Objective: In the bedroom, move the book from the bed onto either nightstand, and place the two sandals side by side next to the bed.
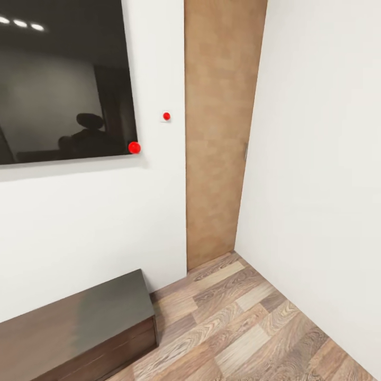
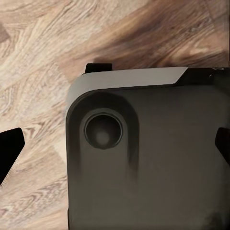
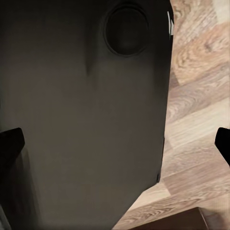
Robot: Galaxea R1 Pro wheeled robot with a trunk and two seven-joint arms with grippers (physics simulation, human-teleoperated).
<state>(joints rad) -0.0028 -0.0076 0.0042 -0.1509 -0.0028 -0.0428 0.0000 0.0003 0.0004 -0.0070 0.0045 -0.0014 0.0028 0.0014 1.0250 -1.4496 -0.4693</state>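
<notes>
1. Facing a corner of the bedroom: white walls [image 1: 312, 159] and a wood-plank floor [image 1: 248, 323] are seen from the head view.
2. Door [image 1: 219, 132]: a tan panel is set in the wall at the corner.
3. Dark screen [image 1: 58, 79]: mounted on the wall beside the door; a red dot [image 1: 134, 147] is seen at its lower corner nearest the door.
4. Wall switch [image 1: 166, 116]: a small plate with a red dot, placed between screen and door.
5. Long low dark-brown bench [image 1: 79, 328]: stood against the wall below the screen.
6. Left tool [image 2: 115, 143]: dark fingertips [image 2: 9, 153] are held spread, nothing between them, over the robot's dark base [image 2: 158, 167] and the floor.
7. Right tool [image 3: 115, 143]: fingertips [image 3: 9, 148] likewise spread and empty, over the base.
</notes>
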